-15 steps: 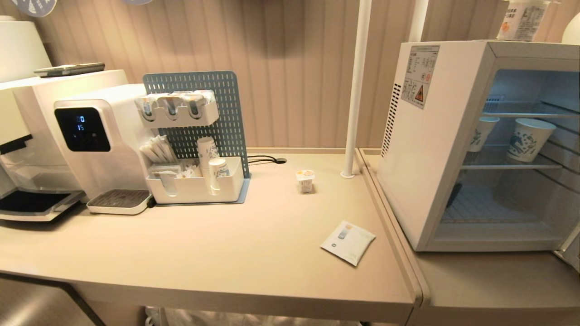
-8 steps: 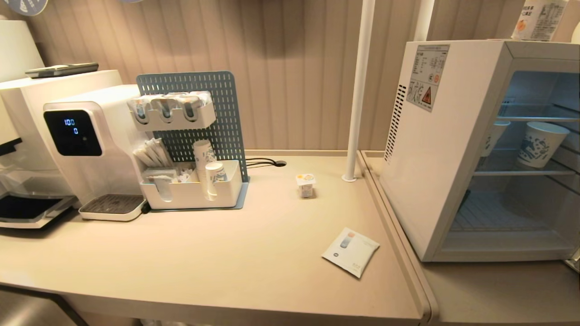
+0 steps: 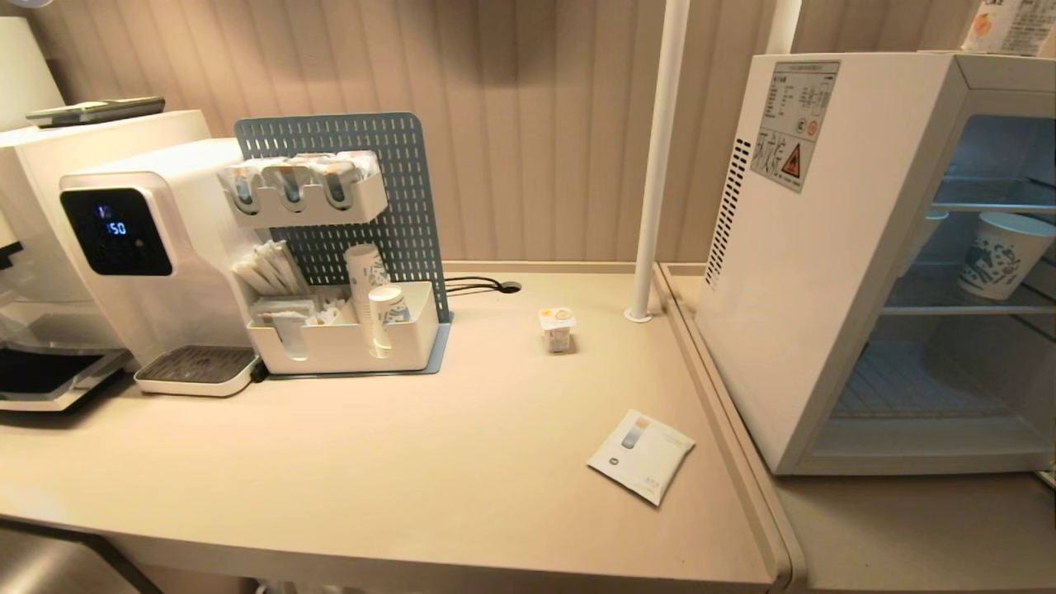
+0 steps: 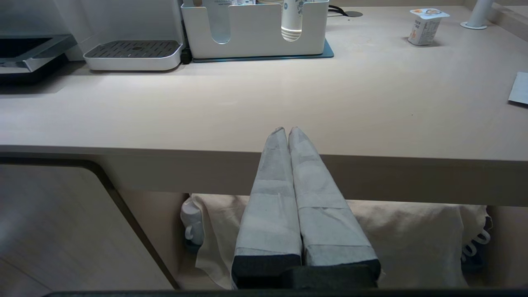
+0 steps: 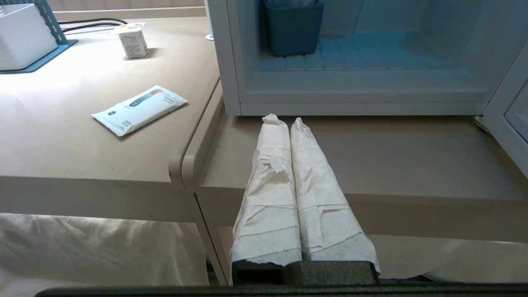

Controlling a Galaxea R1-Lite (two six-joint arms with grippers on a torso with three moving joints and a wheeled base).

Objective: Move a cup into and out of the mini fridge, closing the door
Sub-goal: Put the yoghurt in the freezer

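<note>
Standing upright on your smooth beige table (image 3: pixel 412 462), long axis vertical and foil lid facing up, the cup (image 3: pixel 557 328) is a small squarish white plastic tub, well apart from the boxy white mini fridge (image 3: pixel 825 247), whose front is open on wire shelves. Your left tool (image 4: pixel 287 131) and right tool (image 5: pixel 282 120), both paper-wrapped, sit pressed together off the table's front edge.
</note>
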